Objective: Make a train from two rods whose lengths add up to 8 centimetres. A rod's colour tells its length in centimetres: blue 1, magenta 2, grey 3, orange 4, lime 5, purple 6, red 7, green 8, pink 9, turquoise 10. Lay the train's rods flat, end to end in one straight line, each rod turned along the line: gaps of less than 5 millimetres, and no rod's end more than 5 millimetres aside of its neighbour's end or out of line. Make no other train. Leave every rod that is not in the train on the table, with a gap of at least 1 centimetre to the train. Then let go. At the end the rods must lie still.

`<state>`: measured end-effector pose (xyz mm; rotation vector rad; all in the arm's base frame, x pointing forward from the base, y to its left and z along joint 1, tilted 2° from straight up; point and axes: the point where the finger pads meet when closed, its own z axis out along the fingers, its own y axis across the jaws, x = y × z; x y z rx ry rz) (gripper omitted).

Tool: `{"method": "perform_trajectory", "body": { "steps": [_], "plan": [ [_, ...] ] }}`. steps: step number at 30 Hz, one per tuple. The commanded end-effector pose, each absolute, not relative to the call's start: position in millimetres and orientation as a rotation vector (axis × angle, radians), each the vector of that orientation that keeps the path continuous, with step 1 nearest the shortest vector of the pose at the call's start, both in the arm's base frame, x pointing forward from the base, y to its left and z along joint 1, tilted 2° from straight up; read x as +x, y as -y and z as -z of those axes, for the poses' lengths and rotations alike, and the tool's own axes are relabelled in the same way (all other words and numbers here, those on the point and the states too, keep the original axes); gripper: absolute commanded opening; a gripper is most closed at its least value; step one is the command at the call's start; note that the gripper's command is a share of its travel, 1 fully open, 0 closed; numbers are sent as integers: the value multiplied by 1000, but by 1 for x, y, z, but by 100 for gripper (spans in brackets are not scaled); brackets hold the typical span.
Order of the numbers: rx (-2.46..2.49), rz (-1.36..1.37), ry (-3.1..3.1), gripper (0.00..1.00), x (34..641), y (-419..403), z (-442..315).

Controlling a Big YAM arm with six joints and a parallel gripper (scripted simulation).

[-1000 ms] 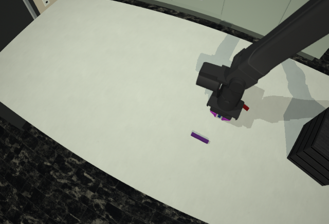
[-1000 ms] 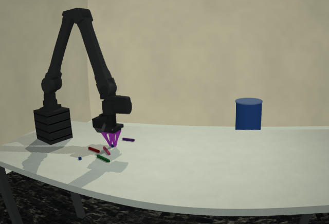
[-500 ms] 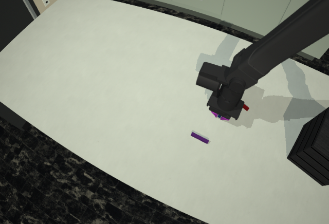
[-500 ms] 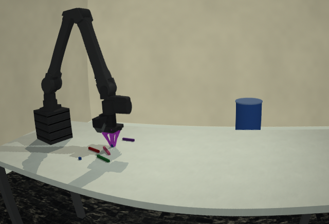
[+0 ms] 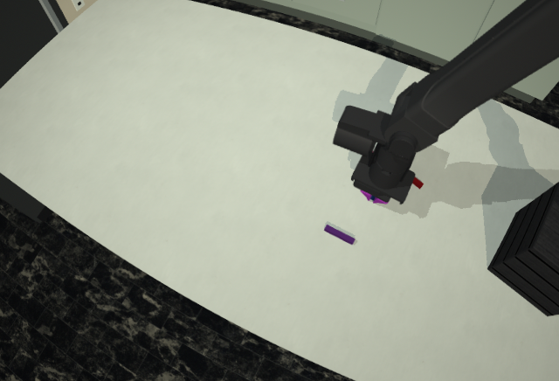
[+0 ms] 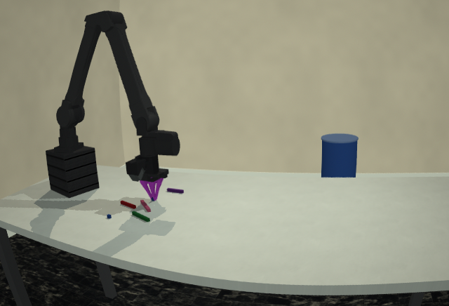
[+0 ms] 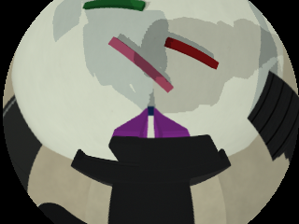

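Note:
My gripper with magenta fingers is shut on a small blue rod, low at the table, just off the near end of the pink rod. The red rod lies flat to the pink rod's side, mostly hidden under the arm in the top view. The green rod lies beyond them. A second blue rod lies apart, further off. The purple rod lies alone on the other side of the gripper.
The arm's black base stands at the table's edge near the rods. A dark blue cylinder stands far off at the back of the white table.

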<state>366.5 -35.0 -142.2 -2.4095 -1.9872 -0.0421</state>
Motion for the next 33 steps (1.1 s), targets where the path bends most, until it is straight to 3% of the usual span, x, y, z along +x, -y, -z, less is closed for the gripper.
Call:
{"method": "perform_trajectory", "body": {
  "steps": [1,19,33],
  "plan": [
    [-2432,83,2010,4,386,35,138],
    [-2432,84,2010,4,386,35,137],
    [-2446,102,2014,4,391,45,61]
  ]
}}
